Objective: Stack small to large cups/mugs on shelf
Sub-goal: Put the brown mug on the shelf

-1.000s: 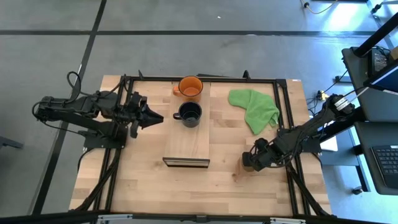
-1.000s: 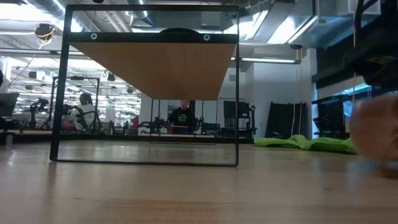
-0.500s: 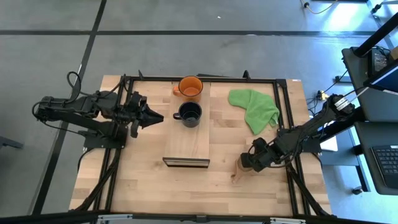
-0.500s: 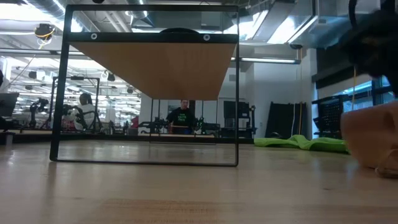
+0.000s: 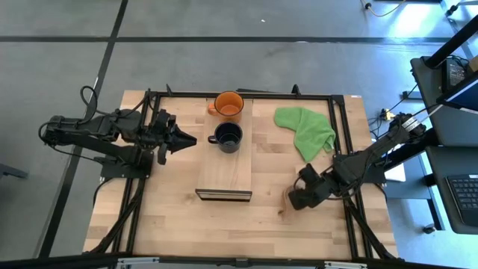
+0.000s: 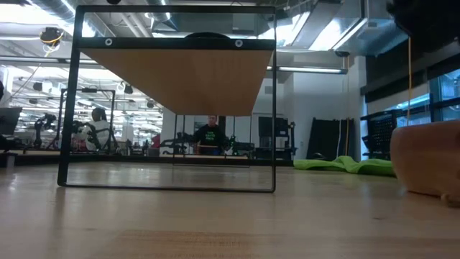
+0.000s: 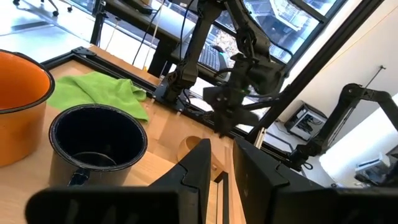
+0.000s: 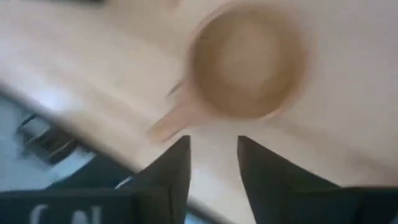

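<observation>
The orange mug [image 5: 228,104] and the navy mug [image 5: 226,137] stand upright on the far half of the light-wood shelf [image 5: 224,175]. The wooden cup [image 8: 249,68] stands upright on the table right of the shelf, with its stubby handle [image 8: 171,121] sticking out sideways. It also shows in the low view [image 6: 428,162]. My right gripper [image 8: 213,163] is open just above the cup, which lies beyond its fingertips. In the high view [image 5: 299,197] the gripper hides most of the cup. My left gripper [image 5: 190,140] is slightly open and hovers left of the navy mug, pointing at it.
A crumpled green cloth [image 5: 305,130] lies on the table at the far right. A black frame [image 6: 172,97] carries the shelf above the table top. Bare table [image 5: 224,224] lies along the near edge.
The wooden cup has come a little toward the table's near left with my right gripper. It was tilted under the gripper half a second ago and now stands upright on the table. My right gripper has risen above it in the low view.
</observation>
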